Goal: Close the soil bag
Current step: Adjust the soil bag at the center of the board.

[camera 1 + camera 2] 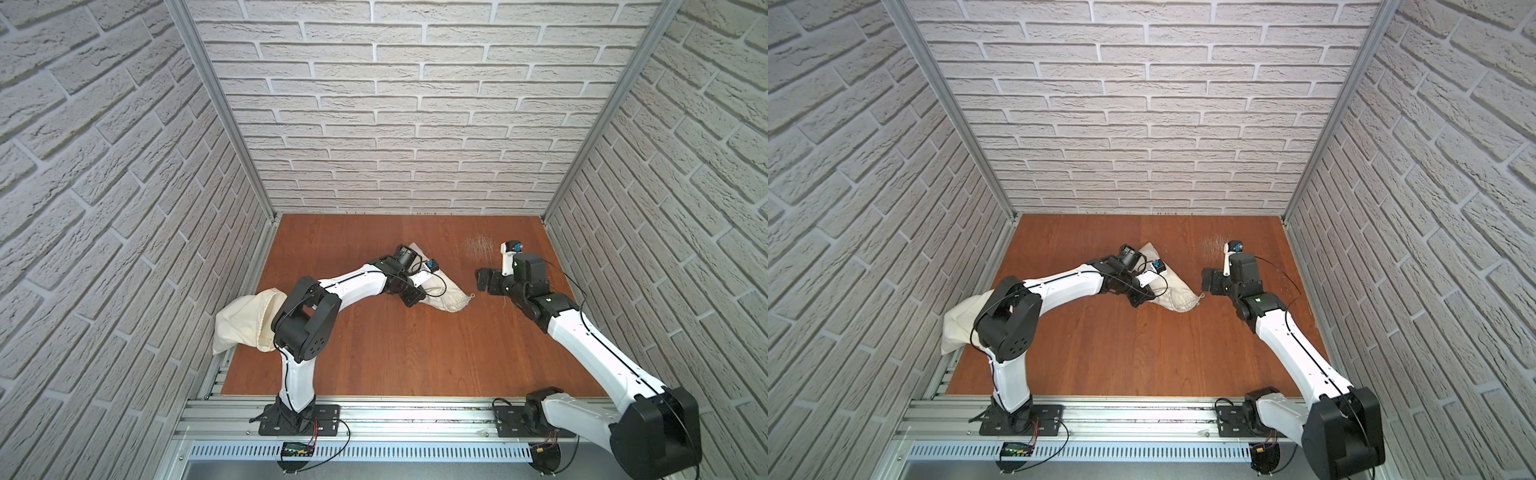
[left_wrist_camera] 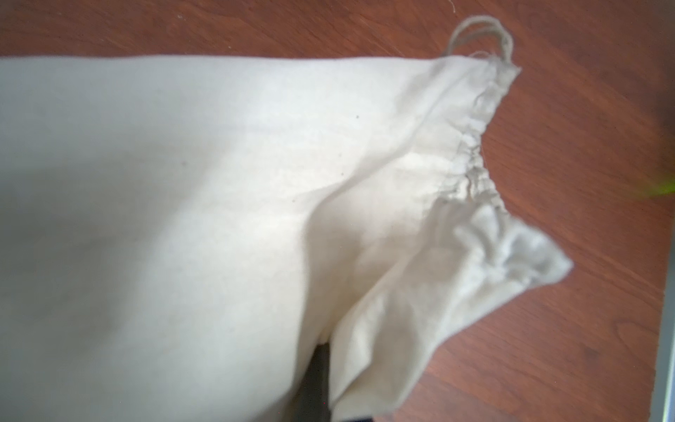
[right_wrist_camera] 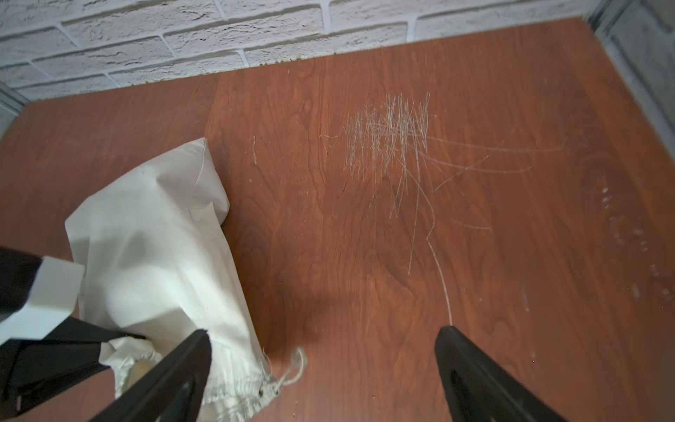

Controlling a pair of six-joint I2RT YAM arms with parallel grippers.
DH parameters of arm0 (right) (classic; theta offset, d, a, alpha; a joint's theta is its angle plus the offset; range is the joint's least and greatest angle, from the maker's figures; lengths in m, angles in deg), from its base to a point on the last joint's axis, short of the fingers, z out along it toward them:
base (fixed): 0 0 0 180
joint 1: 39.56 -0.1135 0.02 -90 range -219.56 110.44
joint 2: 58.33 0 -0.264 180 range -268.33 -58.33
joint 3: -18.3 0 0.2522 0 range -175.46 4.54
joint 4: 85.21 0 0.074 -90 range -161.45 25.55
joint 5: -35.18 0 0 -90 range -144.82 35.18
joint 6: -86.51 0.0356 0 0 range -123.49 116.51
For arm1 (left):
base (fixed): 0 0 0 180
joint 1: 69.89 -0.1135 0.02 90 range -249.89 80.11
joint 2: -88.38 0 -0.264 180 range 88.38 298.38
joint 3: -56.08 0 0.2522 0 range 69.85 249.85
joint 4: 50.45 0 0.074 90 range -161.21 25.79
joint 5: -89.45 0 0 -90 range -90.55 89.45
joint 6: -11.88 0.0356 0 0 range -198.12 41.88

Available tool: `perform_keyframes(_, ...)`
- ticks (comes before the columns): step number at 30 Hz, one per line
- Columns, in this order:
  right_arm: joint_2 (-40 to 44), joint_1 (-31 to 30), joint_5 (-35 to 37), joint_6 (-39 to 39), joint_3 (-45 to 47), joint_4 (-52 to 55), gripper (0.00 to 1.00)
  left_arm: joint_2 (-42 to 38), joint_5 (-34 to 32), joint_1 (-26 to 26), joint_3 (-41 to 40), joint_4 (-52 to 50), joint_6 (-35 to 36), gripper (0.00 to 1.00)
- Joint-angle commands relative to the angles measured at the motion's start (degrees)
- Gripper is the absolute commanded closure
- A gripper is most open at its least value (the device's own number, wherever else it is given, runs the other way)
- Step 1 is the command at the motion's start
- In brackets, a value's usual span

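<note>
We found the bag (image 1: 442,291) lying on the tabletop (image 1: 374,353) just off centre toward 1 o'clock. Its closed end pointed to 11 o'clock and its gathered mouth to 4 o'clock. A knotted cord (image 1: 471,296) stuck out of the mouth toward 3 o'clock. In the left wrist view the cord (image 2: 478,33) made a small loop beside the puckered hem.

The left end effector (image 1: 413,297) sat at the bag's 8 o'clock side with its jaws closed. In the left wrist view a dark finger (image 2: 316,383) ran under a fold of the bag (image 2: 219,182). In the right wrist view its finger (image 3: 91,343) met the bunched cloth at the mouth. It seemed to pinch the hem, though cloth partly covered the contact.

The right end effector (image 1: 484,282) hung at 3 o'clock of the bag, just beside the cord's knot. Its jaws were spread fully and held nothing. In its wrist view one of its fingers (image 3: 175,376) crossed in front of the mouth of the bag (image 3: 157,237), and we could not tell whether it touched.

A second cream sack (image 1: 245,320) lay at the tabletop's 9 o'clock edge, partly behind the left arm's elbow. Pale scratches (image 1: 478,245) marked the wood at 1 o'clock, near the back wall.
</note>
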Motion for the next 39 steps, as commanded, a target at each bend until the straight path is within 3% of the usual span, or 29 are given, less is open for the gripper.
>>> perform_keyframes(1, -4.07, 3.57, -11.06, 12.18, -0.72, -4.81, 0.01, -2.56, -1.95, 0.29, 0.11, 5.61, 0.88, 1.00)
perform_keyframes(6, -11.17, 6.01, -21.98, 25.63, 2.17, -16.06, 0.05, -2.21, -2.01, 0.34, -0.54, 7.32, 0.12, 1.00)
perform_keyframes(12, -16.14, 6.50, -22.97, 31.13, 6.05, -25.11, 0.08, -1.96, -1.95, 0.44, -0.90, 8.47, -0.40, 1.00)
perform_keyframes(19, -21.00, 5.50, -24.60, 36.40, 3.32, -30.40, 0.11, -2.08, -1.58, 0.44, -1.35, 9.37, -0.71, 1.00)
perform_keyframes(28, -25.05, 4.53, -26.68, 41.90, 0.95, -36.19, 0.37, -2.17, -1.65, 0.40, -2.16, 10.13, -1.06, 1.00)
perform_keyframes(39, -23.65, 4.61, -25.56, 39.23, -0.59, -32.11, 0.69, -2.49, -1.57, 0.44, -3.24, 9.93, -1.19, 1.00)
